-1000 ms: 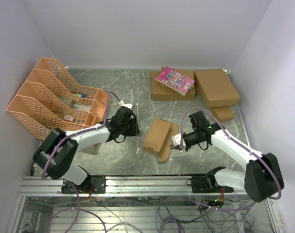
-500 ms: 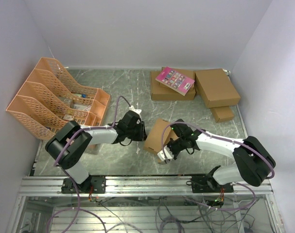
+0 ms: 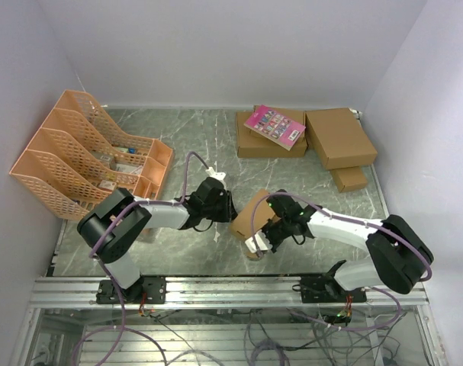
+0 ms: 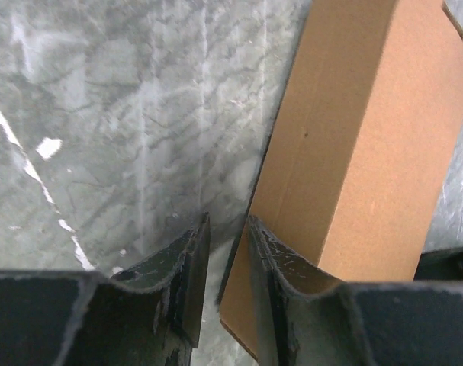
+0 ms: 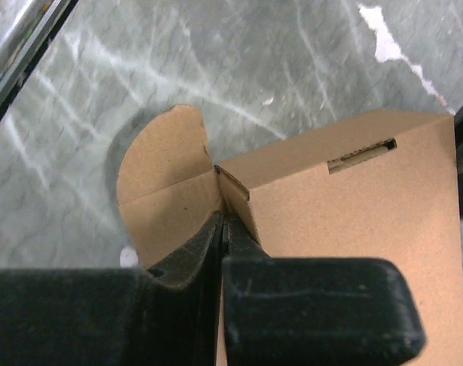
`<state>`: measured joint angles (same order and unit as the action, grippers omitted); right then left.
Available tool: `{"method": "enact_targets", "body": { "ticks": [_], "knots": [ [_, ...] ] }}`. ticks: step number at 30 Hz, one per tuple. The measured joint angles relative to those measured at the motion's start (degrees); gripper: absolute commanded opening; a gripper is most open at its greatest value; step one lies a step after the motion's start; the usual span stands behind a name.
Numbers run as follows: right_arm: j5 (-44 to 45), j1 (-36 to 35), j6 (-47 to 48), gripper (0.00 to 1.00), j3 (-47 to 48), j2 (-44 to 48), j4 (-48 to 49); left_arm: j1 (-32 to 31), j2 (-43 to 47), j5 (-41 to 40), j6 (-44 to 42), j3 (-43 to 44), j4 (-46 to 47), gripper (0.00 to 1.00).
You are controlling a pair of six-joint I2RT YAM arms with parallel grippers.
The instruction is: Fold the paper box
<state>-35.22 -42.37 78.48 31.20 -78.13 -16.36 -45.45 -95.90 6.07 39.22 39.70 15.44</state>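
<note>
a flap of the paper box [image 5: 353, 206] is now pinched by the right fingers [image 5: 307, 297]; the left fingers [image 4: 292, 282], narrowed and empty, are brought alongside for folding.

The grey marbled table [image 3: 208, 141] carries the paper box [image 3: 250, 212] between the left gripper [image 3: 226, 207] and right gripper [image 3: 260, 239]. Two wide brown boxes [image 3: 338, 137] and a small brown box [image 3: 349, 178] lie beyond the right gripper; orange file trays [image 3: 82, 152] stand left of the left gripper.

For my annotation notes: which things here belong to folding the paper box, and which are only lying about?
Job: paper box; right gripper, pinching its flap; left gripper, open beside it.
Lying about: orange file trays; two larger brown boxes; pink booklet; small brown box.
</note>
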Motion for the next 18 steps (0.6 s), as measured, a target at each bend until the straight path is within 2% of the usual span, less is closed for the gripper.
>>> {"method": "enact_targets", "body": {
  "ticks": [4, 10, 14, 18],
  "knots": [
    [-2.14, 6.05, 10.43, 0.00, 4.55, -0.17, -13.44, -1.44, 0.76, -0.26, 0.02, 0.24, -1.90, 0.42],
    [-5.35, 19.91, 22.29, 0.00, 8.50, 1.97, -26.21, -0.68, 1.18, -0.28, -1.11, 2.16, -6.78, 0.44],
    [-5.33, 25.83, 22.97, 0.00, 8.59, 2.78, -28.13, 1.60, 1.31, -0.28, -2.19, 3.17, -9.07, 0.44],
    [-3.34, 28.70, 18.14, 0.00, 8.55, 2.36, -23.76, 3.34, 1.07, -0.11, -3.69, 5.31, -11.19, 0.44]
  ]
}}
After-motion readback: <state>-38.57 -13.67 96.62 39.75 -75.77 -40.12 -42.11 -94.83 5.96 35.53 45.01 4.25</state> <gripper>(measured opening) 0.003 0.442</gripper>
